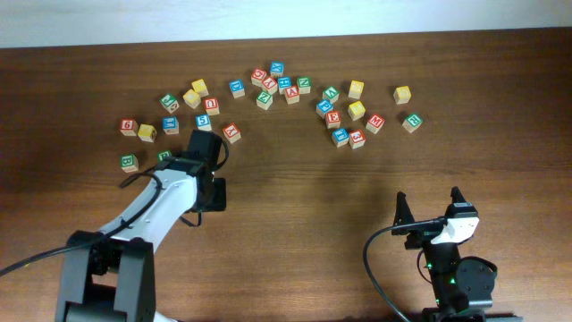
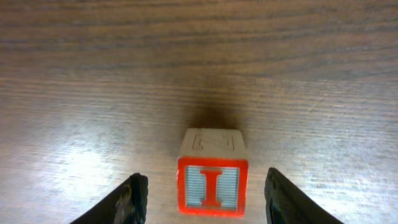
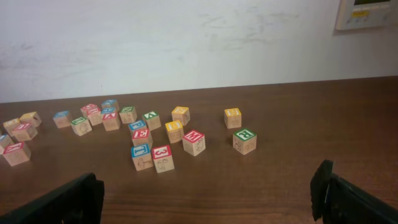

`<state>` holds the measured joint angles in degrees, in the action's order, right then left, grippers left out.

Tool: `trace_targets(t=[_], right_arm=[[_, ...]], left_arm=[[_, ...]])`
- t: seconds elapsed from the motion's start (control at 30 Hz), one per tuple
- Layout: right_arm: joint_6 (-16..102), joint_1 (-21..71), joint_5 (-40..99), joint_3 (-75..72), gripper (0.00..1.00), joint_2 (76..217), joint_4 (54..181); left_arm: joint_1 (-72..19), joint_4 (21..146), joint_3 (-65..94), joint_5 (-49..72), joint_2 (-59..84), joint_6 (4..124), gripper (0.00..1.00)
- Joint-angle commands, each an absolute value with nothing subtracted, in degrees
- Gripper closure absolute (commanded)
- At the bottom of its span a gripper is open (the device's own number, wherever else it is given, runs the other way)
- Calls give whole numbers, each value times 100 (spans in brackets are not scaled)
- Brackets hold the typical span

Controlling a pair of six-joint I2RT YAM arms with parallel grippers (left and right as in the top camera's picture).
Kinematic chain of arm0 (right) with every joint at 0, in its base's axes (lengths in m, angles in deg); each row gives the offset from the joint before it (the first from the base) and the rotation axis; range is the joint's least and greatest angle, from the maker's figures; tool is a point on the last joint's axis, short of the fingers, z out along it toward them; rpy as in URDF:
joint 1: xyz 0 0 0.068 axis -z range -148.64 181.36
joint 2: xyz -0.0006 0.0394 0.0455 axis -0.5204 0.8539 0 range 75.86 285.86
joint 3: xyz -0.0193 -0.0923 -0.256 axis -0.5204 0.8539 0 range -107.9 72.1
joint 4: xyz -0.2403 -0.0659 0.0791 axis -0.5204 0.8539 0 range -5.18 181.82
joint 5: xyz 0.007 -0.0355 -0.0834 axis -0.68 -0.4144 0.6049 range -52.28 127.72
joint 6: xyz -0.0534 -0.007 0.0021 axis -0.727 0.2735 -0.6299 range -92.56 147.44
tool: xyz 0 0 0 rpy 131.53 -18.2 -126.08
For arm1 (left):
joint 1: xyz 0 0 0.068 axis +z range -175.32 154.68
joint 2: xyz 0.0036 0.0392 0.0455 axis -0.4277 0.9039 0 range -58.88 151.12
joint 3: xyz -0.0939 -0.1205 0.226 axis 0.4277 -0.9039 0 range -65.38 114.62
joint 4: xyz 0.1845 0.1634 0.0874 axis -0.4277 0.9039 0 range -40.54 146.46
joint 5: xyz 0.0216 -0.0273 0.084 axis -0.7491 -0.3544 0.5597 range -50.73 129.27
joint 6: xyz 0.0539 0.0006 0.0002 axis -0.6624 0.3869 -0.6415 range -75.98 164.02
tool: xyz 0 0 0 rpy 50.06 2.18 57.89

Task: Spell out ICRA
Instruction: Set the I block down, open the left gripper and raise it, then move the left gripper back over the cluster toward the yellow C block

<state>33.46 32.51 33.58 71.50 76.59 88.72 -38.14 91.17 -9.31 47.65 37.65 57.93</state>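
The bench is dark brown wood with a fine grain running across it, and under the left wrist camera it takes a pale sheen. Behind it stands a white wall, scuffed with faint grey marks. A pale panel is fixed at the wall's upper right corner; we cannot read anything on it.

The one letter we read for certain is the red I on the I cube, set on a pale hatched face inside a red frame. The cube's side face carries a faint outline drawing. It stands on the bench between the fingers of the left claw. That claw is open, with bare wood showing on both sides of the cube. From overhead the cube is hidden beneath the claw.

The other cubes lie in two loose groups along the far half of the bench, with red, green, blue and yellow faces. Their letters are too small for us to tell C, R or A.

The right claw is spread wide, gripping nothing, well apart from the cubes.
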Motion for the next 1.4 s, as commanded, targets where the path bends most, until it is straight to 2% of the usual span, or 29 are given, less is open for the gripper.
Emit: trace_targets(t=[0.0,0.03,0.07,0.1,0.13,0.17,0.2,0.33,0.5,0.57,0.77,1.37], right_arm=[[3366,3288,3369,7178,2,7629,8907],[3366,3288,3369,7178,1,7629,8907],[3366,3288,3369,7178,2,7629,8907],[3366,3288,3369,7178,2,7629,8907],[3366,3288,3369,7178,2,7629,8907],[3366,3288,3367,7178,2,7629,8907],[3366,3288,3369,7178,2,7629,8907],[3366,3288,3369,7178,2,7629,8907],[3366,3288,3369,7178,2,7629,8907],[3366,3288,3369,7178,2,7629,8907],[3366,3288,3369,7178,2,7629,8907],[3366,3288,3369,7178,2,7629,8907]], left_arm=[[-3790,9412,-124,4982,3709,5776,49],[-3790,9519,83,4977,3709,5778,51],[-3790,9637,293,4966,3709,5778,59],[-3790,9769,523,4962,3709,5778,73],[-3790,9897,750,4962,3709,5778,82],[-3790,10033,991,4960,3709,5778,96],[-3790,10201,1292,4960,3709,5778,100],[-3790,10623,2210,4547,3709,5778,100],[-3790,10601,2348,3979,3711,5780,100],[-3792,10713,2348,3937,3711,5783,92],[-3794,11038,2348,3939,3711,5783,100],[-3794,10977,2348,3946,3711,5780,100]])
